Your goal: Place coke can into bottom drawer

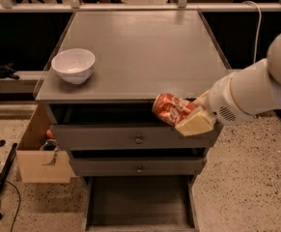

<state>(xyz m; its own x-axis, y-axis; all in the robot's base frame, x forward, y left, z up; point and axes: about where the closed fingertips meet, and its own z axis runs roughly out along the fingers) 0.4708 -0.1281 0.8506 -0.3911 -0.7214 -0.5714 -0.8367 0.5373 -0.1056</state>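
**Red-orange coke can in claw, at upper-drawer height, bottom drawer open below**

Position. The small, dented, red-orange coke can (171,108) with white script lies tilted, nearly on its side. It hangs in front of the bench edge, level with the gap above the upper grey knobbed drawer (138,139). It touches neither the bench nor any drawer front. The cream-coloured two-finger claw (186,116) on the bulky white arm (256,93) is clamped onto the can at its right end. One blunt finger shows beneath the can; the other is hidden behind it.

Target. The wide, shallow, dark grey bottom drawer (140,204) stands pulled out at floor level, its thin side walls visible. It lies well below the can and somewhat to its left.

Step in hand, judged: carrying the can down to the drawer.
- Bring the can outward first, so it clears both knobbed drawer fronts (139,168).
- Shift it left toward the tray's middle, away from the right wall.
- Lower it close to the tray floor before release; the walls are low.
- A round can set down on its side is likely to roll, so release it only when it is at rest.

Materials. The can's skin is thin and creased, so the grip surface is uneven and could slip. The flat grey bench (140,47) looks matt and smooth. The glossy, round white bowl (74,65) sits at its left front corner, well apart from the can. An open brown cardboard box (36,153) stands beside the cabinet's left side.
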